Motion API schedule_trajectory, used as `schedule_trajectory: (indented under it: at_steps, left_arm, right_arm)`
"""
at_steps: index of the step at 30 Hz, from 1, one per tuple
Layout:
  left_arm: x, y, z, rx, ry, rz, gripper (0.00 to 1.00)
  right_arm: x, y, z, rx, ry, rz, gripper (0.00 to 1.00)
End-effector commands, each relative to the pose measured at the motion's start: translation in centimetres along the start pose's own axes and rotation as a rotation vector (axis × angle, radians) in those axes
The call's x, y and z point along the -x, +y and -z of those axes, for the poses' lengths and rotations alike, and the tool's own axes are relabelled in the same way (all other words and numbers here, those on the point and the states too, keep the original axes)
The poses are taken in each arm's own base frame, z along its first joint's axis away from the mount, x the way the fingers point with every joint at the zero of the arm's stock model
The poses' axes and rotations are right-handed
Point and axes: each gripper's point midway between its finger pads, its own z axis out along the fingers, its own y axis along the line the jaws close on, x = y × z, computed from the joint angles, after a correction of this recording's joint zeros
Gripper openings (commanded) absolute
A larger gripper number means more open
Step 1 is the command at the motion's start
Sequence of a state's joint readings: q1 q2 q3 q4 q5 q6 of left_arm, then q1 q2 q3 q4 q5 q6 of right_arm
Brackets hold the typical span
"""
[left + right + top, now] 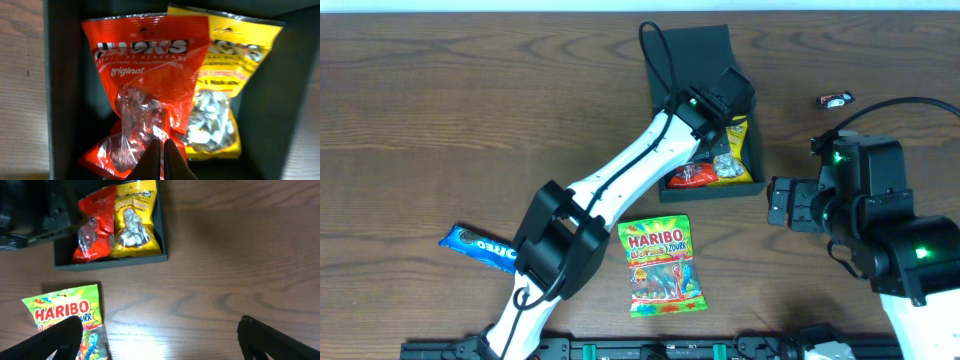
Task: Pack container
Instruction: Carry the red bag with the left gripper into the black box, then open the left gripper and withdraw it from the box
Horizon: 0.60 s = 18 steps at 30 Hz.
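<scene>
Teal-black cardboard, the container (715, 191) sits open at the far middle of the table (470, 100). Only the overhead view shows the blue Oreo pack (480, 247) at left and a small wrapper (837, 99) at right. The left wrist view alone shows the left gripper (162, 157) pinched shut, holding nothing, over a red bag (145, 75) marked "Original", beside a yellow bag (227, 75). The right gripper (160, 345) gapes wide and empty, to the right of the container.

Dark brown tabletop (470, 110) fills the view, its wood grain running left to right in long streaks. Along the far edge, a thin pale strip (520, 5) shows beyond it. The light is soft, and from the right wrist a faint sheen sits on the wood.
</scene>
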<state>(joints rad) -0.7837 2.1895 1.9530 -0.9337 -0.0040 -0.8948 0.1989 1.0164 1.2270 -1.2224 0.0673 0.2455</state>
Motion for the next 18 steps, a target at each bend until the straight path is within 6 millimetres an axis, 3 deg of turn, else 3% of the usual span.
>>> schedule_trajectory:
  at_steps: [1,4,6,9,10,14,16,18]
  left_arm:
    - [1.0,0.0,0.2,0.005,-0.035,0.025,0.06]
    - [2.1,-0.2,1.6,-0.003,-0.078,-0.009,0.06]
    - [2.7,-0.7,3.4,-0.032,-0.105,-0.064,0.22]
    - [3.0,-0.8,5.8,-0.055,-0.127,-0.084,0.59]
    - [2.8,-0.5,6.6,-0.054,-0.126,-0.085,0.63]
    - [1.6,1.9,10.1,-0.002,-0.103,-0.097,0.72]
    - [0.7,4.1,12.4,0.053,-0.089,-0.102,0.92]
    - [-0.2,5.5,13.7,0.087,-0.063,-0.106,0.97]
  right_arm:
    - [-0.2,0.1,-0.1,-0.001,0.006,-0.004,0.99]
    - [-0.2,0.1,-0.1,-0.001,0.006,-0.005,0.99]
    - [-0.2,0.1,-0.1,-0.001,0.006,-0.005,0.99]
    - [-0.2,0.1,-0.1,-0.001,0.006,-0.005,0.99]
    - [-0.2,0.1,-0.1,-0.001,0.006,-0.004,0.99]
    - [-0.2,0.1,-0.1,-0.001,0.006,-0.005,0.99]
    - [-0.2,0.1,-0.1,-0.001,0.006,-0.005,0.99]
    - [-0.2,0.1,-0.1,-0.001,0.006,-0.005,0.99]
